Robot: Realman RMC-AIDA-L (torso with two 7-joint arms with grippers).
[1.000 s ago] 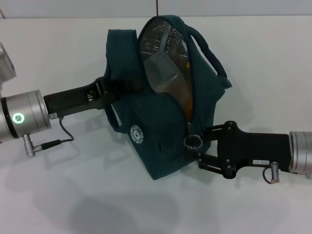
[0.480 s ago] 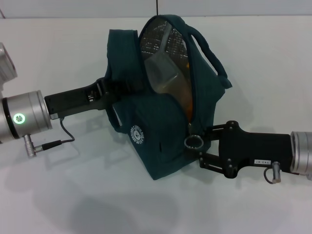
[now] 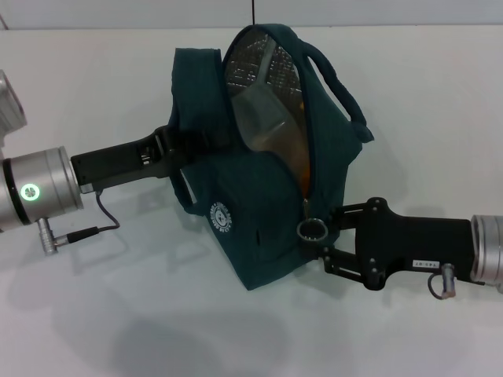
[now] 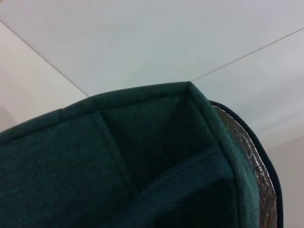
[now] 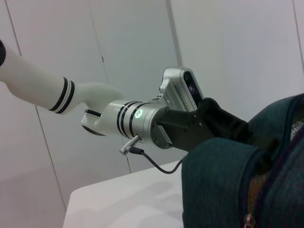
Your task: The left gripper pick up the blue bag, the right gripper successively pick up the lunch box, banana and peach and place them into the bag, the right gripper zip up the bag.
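Gripping blue bag (image 3: 259, 196) left gripper (image 3: 189, 145), round white logo (image 3: 222, 218) unreadable

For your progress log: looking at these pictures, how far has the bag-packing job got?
Done: the left gripper holds up the blue bag, and the lunch box plus something orange, probably the banana, sit inside. The peach cannot be seen. In hand: the right gripper is at the ring zipper pull. Left: the bag's mouth still gapes, so zipping remains.
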